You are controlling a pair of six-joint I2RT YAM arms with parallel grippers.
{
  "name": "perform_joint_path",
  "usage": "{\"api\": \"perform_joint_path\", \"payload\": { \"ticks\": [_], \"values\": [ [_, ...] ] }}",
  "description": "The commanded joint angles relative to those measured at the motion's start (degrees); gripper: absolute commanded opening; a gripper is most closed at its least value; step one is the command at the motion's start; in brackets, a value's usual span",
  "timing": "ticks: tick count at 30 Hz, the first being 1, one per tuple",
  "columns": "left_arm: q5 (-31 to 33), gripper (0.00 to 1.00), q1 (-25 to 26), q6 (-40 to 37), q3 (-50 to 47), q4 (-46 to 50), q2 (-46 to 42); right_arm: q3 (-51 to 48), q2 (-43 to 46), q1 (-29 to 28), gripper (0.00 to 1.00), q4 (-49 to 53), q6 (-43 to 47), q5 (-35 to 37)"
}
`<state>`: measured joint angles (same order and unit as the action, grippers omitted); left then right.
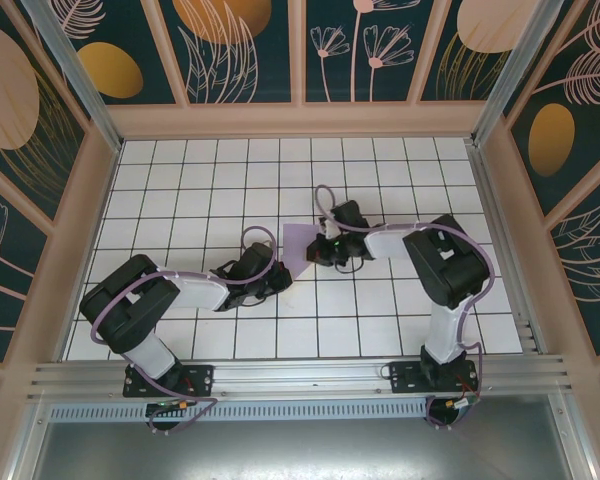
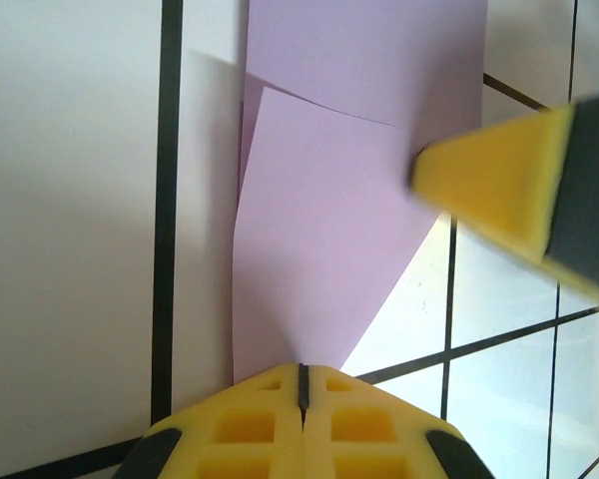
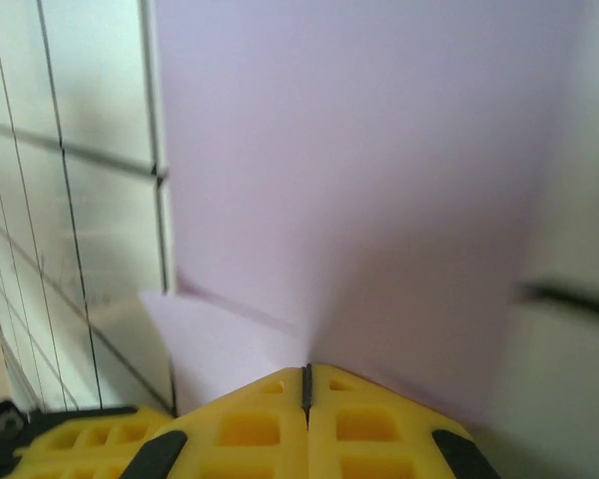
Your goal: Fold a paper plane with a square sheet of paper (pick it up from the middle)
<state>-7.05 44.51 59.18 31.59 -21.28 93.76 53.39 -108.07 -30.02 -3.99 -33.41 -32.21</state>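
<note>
We are in the middle of a fold. Our left claw (image 2: pixel 301 374) and right claw (image 3: pixel 306 371) are both pinched shut on the sheet of paper (image 1: pixel 296 245), which lies low on the table between them. Next, we think, the edges must line up before we press.

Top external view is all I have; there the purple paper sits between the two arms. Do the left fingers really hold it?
Observer: Yes. In the left wrist view the left fingers are shut on an edge of the paper.
Operator: And the right side?
Observer: The right fingers are also shut on the paper, in the right wrist view.
Operator: Is the paper flat?
Observer: No. The left wrist view shows one layer lying over another, with a slanted edge between them.
</note>
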Motion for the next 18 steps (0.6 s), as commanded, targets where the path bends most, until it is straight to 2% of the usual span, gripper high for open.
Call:
{"api": "perform_joint_path", "payload": {
  "ticks": [1, 4, 11, 16, 18],
  "values": [
    [-0.85, 0.0, 0.05, 0.23, -2.43, 6.17, 1.44, -0.19, 0.63, 5.11, 0.0, 3.22, 0.86, 4.9],
    [-0.95, 0.0, 0.05, -0.2, -2.33, 6.25, 0.74, -0.36, 4.27, 5.52, 0.0, 4.14, 1.09, 5.06],
    [-1.44, 0.0, 0.04, -0.13, -2.0, 5.21, 0.32, -3.77, 8.4, 4.38, 0.26, 2.68, -3.92, 0.64],
    [-2.67, 0.01, 0.01, -1.21, -0.83, 2.85, -3.05, -4.78, 8.11, 3.39, 0.31, 1.78, -6.04, -0.01],
    [-2.95, 0.07, 0.04, -1.96, 0.5, 2.24, -4.83, -4.65, 7.85, 3.02, 0.32, 1.7, -6.22, -0.1]
  ]
}}
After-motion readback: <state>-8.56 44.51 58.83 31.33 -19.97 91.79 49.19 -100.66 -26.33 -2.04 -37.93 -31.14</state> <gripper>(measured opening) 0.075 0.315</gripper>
